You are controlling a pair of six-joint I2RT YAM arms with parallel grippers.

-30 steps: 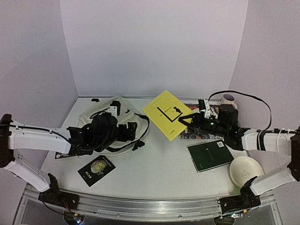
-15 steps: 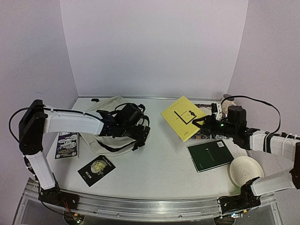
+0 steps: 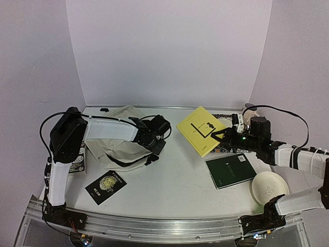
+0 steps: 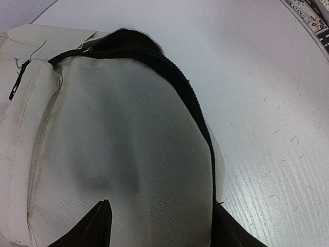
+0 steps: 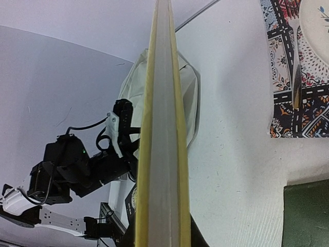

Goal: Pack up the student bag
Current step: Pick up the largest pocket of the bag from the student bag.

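One bag [image 3: 113, 152], two books [image 3: 200, 129] [image 3: 231, 170], two booklets [image 3: 105, 186] [image 3: 79, 160], two plates [image 3: 270, 188].

yellow book [image 5: 162, 128]: edge-on, centre | student bag [image 5: 134, 87]: behind | patterned mat [image 5: 293, 103]: right

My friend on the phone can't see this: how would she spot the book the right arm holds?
From the cream student bag, left on the table, look across to the right gripper. It holds a yellow book tilted in mid-air; the dark green notebook beside it lies flat.
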